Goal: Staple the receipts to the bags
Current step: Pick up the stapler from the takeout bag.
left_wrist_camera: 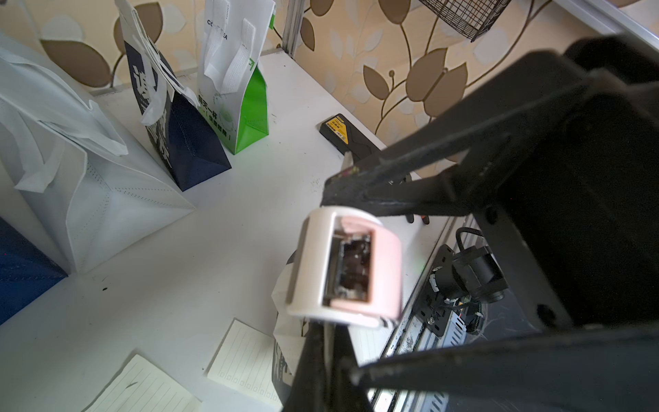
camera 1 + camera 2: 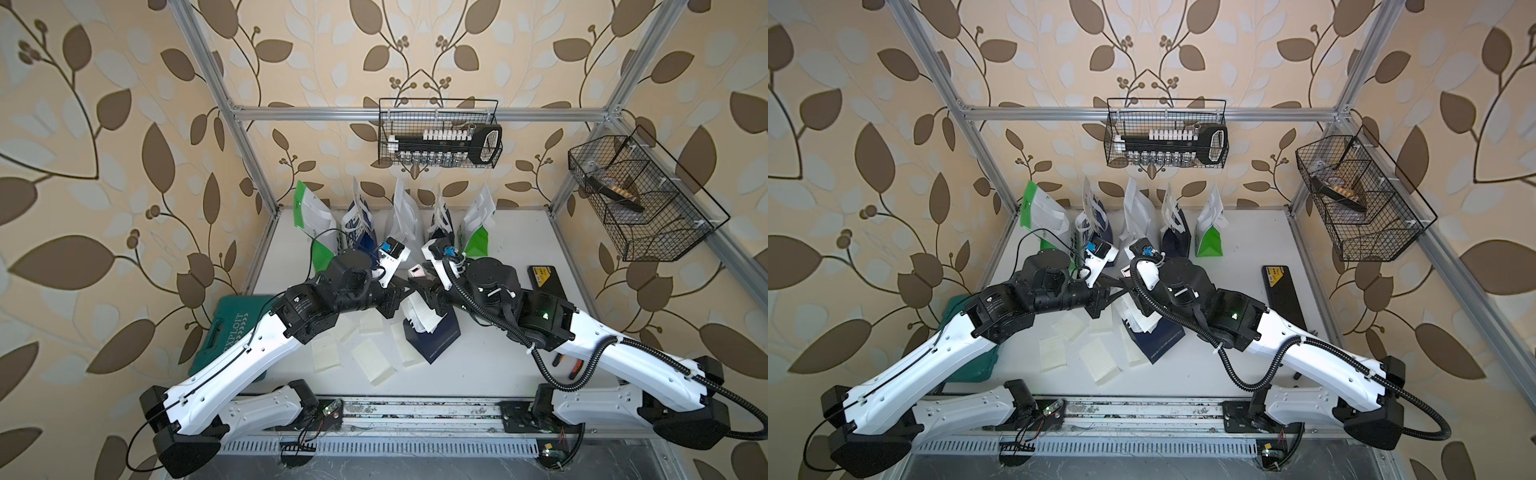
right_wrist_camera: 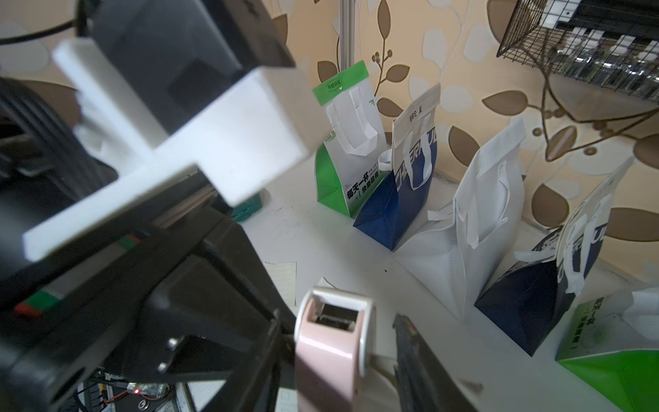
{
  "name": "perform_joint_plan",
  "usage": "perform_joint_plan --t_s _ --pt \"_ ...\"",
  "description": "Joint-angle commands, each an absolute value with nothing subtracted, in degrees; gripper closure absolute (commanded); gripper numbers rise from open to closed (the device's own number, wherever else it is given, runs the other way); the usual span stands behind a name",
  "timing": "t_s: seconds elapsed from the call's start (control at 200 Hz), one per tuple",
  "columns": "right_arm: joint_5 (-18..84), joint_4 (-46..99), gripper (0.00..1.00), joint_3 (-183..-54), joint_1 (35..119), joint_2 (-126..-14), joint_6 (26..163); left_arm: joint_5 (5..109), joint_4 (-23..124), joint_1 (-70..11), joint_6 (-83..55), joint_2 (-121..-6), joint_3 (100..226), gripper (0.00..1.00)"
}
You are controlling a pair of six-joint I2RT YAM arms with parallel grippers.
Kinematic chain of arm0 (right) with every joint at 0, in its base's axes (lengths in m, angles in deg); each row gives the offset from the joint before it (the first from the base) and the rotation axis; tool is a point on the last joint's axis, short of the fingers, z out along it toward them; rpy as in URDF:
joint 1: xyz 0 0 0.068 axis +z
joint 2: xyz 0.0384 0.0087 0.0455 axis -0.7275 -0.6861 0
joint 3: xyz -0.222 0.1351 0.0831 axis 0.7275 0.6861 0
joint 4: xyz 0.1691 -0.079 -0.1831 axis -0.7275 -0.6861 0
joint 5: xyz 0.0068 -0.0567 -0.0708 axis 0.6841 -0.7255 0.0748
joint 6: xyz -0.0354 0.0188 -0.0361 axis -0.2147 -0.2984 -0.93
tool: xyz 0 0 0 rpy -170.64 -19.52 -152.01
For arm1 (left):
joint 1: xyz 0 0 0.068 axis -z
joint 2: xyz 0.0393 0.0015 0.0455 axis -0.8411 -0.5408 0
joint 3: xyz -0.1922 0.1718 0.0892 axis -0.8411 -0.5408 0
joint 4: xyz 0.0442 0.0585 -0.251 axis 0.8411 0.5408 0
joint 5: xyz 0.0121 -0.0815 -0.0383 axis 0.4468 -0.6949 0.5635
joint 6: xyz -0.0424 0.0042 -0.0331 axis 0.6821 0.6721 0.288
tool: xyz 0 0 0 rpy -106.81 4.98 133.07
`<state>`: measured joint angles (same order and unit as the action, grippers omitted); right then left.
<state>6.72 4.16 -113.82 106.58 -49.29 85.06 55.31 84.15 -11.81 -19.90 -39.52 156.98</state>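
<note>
Six bags [image 2: 308,210] are on the white table [image 2: 498,365]. Five stand in a row along the back wall: green-and-white, navy, plain white, navy, green-and-white. The sixth, a navy bag [image 2: 438,343], lies flat near the middle. Six receipts [image 2: 372,362] can be counted in both top views. Five lie loose and flat on the table just beside the flat bag, on the left arm's side. One receipt [image 2: 424,320] rests on that bag's upper end among its white handles. There is one stapler [image 1: 360,274], pink and white, held off the table above that end of the bag, where the two arms meet. The left gripper [image 1: 322,262] is shut on something thin below the stapler. The right gripper [image 3: 344,323] has its jaws apart around the stapler's front end. Its one clearly visible finger [image 3: 415,356] stands just off the stapler with a gap, and the other is lost among black parts. I cannot tell whether any paper sits in the stapler's mouth. One teal case [image 2: 232,332] lies partly under the left arm. One black case [image 2: 544,282] with a yellow label and one pair of orange-handled pliers [image 2: 567,368] lie on the right arm's side. Two wire baskets hang on the frame, a back basket [image 2: 386,137] and a side basket [image 2: 665,232].
</note>
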Motion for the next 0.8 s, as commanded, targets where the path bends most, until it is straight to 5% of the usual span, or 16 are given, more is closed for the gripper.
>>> perform_joint_plan --t_s 0.0,0.39,0.795 --pt "5.74 4.57 0.61 -114.55 106.89 -50.03 85.09 55.31 81.09 -11.27 -19.63 -37.91 157.89 1.0" --pt "-0.05 12.74 0.86 -112.15 106.86 -48.33 84.45 54.97 83.75 -11.21 -19.06 -40.19 159.54 1.0" --pt "-13.26 6.72 0.93 -111.01 102.18 -44.12 89.41 58.79 85.22 -11.18 -18.24 -38.7 159.49 1.0"
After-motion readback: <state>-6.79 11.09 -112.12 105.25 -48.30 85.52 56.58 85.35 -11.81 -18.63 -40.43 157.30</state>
